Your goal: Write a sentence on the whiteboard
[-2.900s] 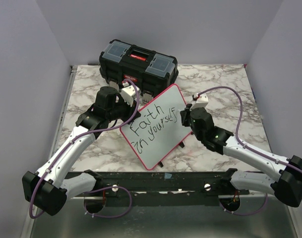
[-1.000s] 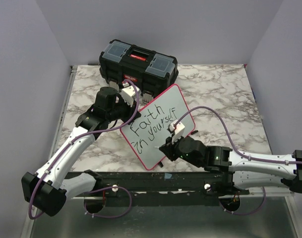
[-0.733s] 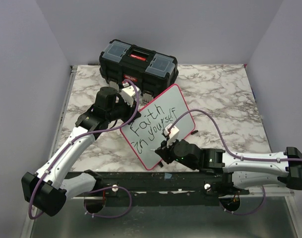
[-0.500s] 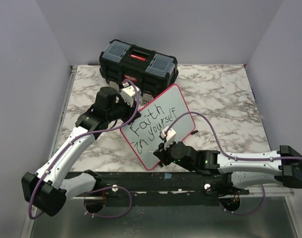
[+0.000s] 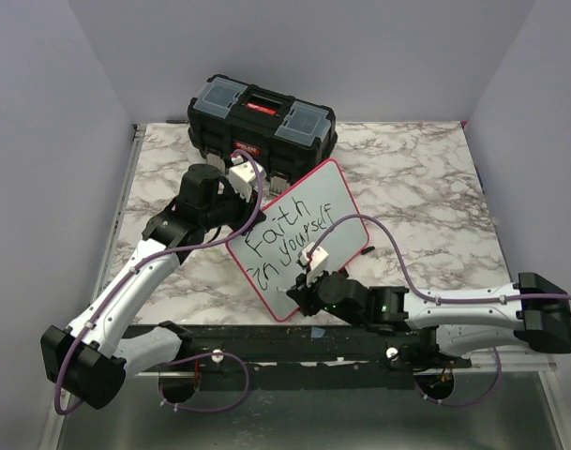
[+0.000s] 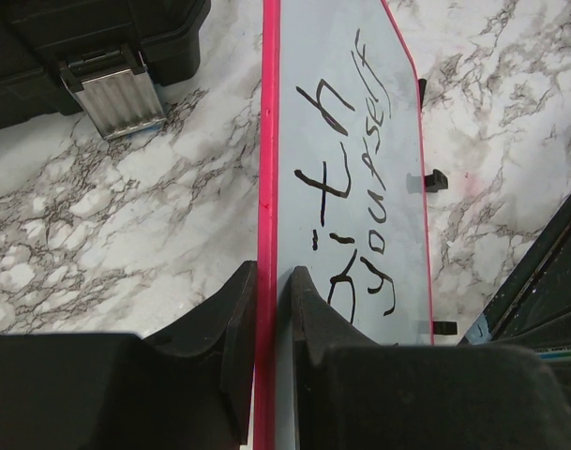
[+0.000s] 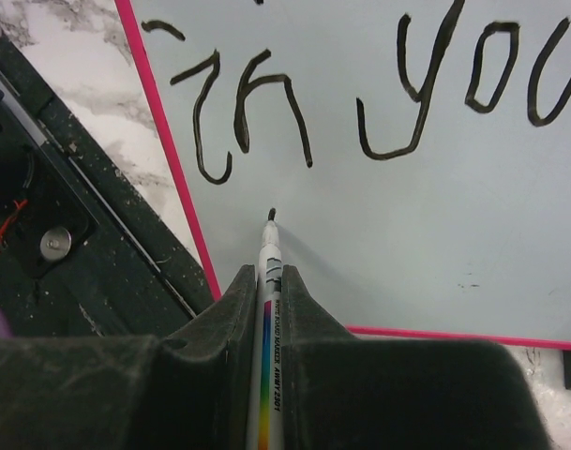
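- Swinging in from the right of the top view, the right gripper has dropped to lower centre, over the whiteboard's near corner; whiteboard and left gripper have not shifted.
- Whiteboard sits tilted at centre frame on the table, its upper left rim pinched between the closed jaws of the left gripper.
- Sentence so far reads "Faith" and "in yourself", with bare white below.
- Right gripper is clamped on a marker, whose tip rests at or just above the blank patch under "in", near the lower left rim; contact cannot be told.
- Risk, as judged: starting this close to the rim, a leftward stroke could run off the whiteboard.
- Risk: pressing hard on a whiteboard held only at one edge could make it pivot or slip in the clamp, bending the letters.
- Risk: the right gripper and its purple cable hang beside "yourself" and could smear fresh ink if they dip.
- Count: one whiteboard, two written lines, three words, one marker, two grippers, both closed on something.
- Also one black toolbox, upper centre, behind the whiteboard.
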